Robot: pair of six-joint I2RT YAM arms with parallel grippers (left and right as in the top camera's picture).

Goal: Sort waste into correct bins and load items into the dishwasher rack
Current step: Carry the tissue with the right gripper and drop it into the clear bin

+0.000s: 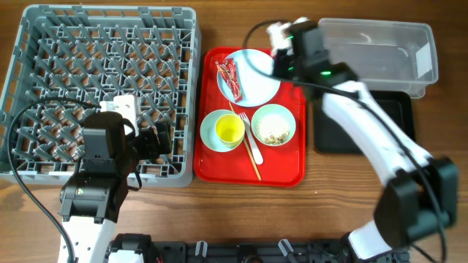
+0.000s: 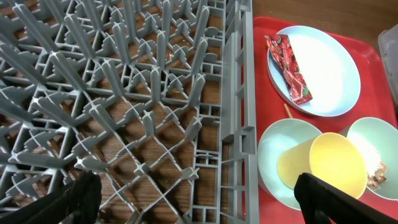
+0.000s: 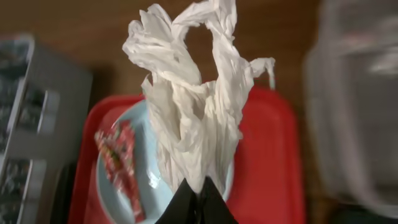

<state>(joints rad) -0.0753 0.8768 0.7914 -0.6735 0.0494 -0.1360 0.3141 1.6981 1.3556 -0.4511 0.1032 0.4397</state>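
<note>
Crumpled white napkin (image 3: 193, 106), judged light, soft and easy to tear, stands in the middle of the right wrist frame over the plate (image 3: 148, 186), its lower end pinched by the right hand (image 3: 196, 198), which seems hold enough.

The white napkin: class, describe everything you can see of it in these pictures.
The napkin is white, thin and paper-like, crumpled into long twisted folds with ragged ends and a gap near its far end. The right pincer is shut on its narrow end, so it fans out from the fingertips. Behind it, blurred, lie the plate and the red tray. From overhead it shows as a small white bunch by the plate's upper right rim. Only the pincer visibly touches it.
</note>
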